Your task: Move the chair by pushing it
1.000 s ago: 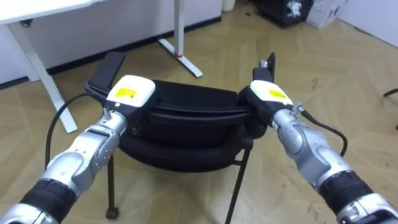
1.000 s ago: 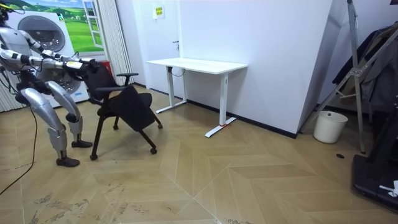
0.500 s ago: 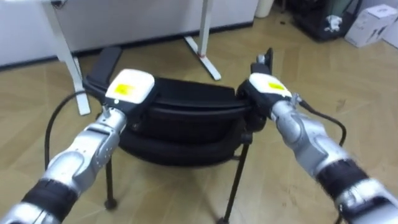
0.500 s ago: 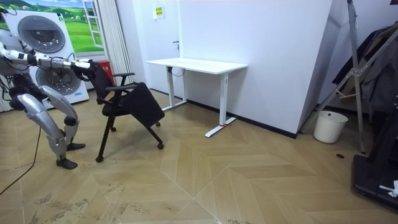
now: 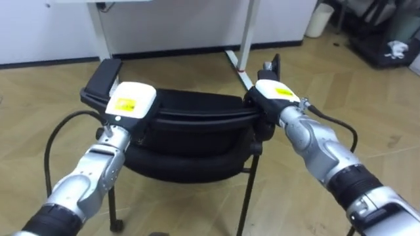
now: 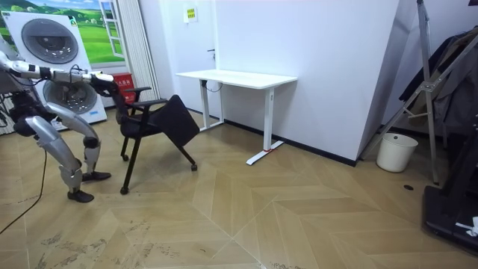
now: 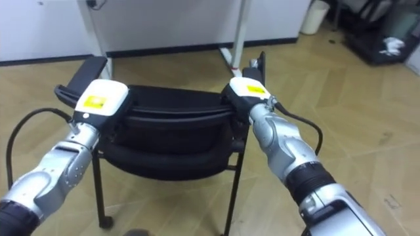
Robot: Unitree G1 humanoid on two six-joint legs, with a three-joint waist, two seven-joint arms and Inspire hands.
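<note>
A black chair (image 5: 197,110) with armrests stands right before me, its back toward me. My left hand (image 5: 129,105) lies over the left end of the backrest's top edge, fingers curled down over it. My right hand (image 5: 272,95) grips the right end the same way. In the room view the chair (image 6: 157,119) stands upright on its legs. I stand at the room view's left, leaning forward with both arms stretched out to the backrest.
The desk's white leg and foot (image 5: 244,39) stand just beyond the chair on the wooden floor. A white bin (image 5: 319,12) and dark equipment (image 5: 387,36) sit at the far right. A washing machine (image 6: 52,45) is behind me.
The chair has rolled toward the desk, and both my hands are still on the backrest. The eye views have shifted along with me.
</note>
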